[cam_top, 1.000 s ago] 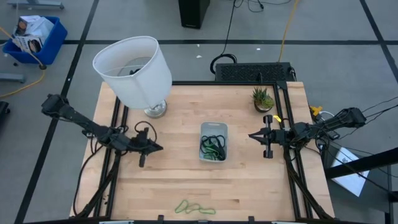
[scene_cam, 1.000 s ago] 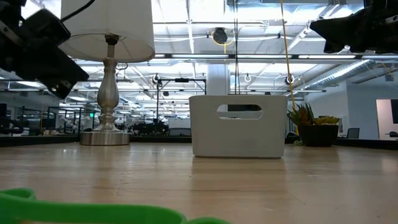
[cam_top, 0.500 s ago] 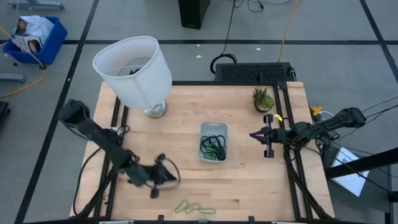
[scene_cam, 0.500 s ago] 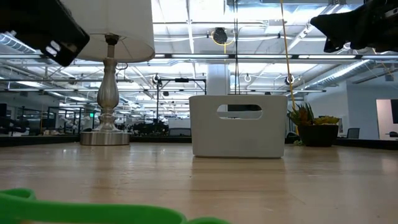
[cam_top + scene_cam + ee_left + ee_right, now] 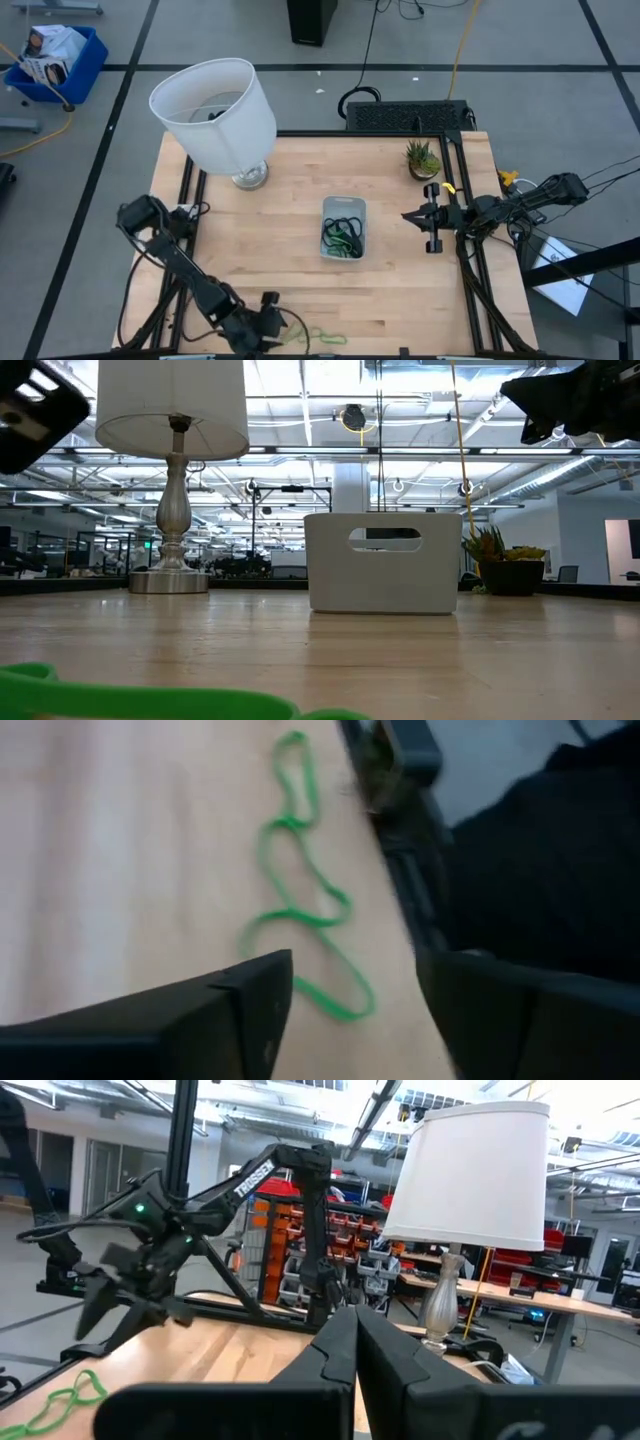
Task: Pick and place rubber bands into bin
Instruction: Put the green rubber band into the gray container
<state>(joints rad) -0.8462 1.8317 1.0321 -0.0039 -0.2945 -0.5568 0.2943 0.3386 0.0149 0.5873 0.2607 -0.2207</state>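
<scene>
Left gripper (image 5: pixel 350 995): released, fingers spread astride the green rubber bands (image 5: pixel 300 890) at the table's near edge, poised to pinch; bin (image 5: pixel 343 228) mid-table, already holding bands; right gripper (image 5: pixel 405 216): clenched, empty, waiting beside the bin.

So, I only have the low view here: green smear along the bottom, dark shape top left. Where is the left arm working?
Observer: The left gripper is at the table's front edge, beside the loose green rubber bands.
Operator: Has it got hold of them?
Observer: No. Its wrist view shows the jaws open, with the green loops lying flat on the wood just ahead.
Operator: Anything in the bin? I only see its side wall.
Observer: Yes, the bin holds a tangle of black and green bands.
Operator: And the right arm?
Observer: The right gripper waits shut, to the right of the bin.
</scene>
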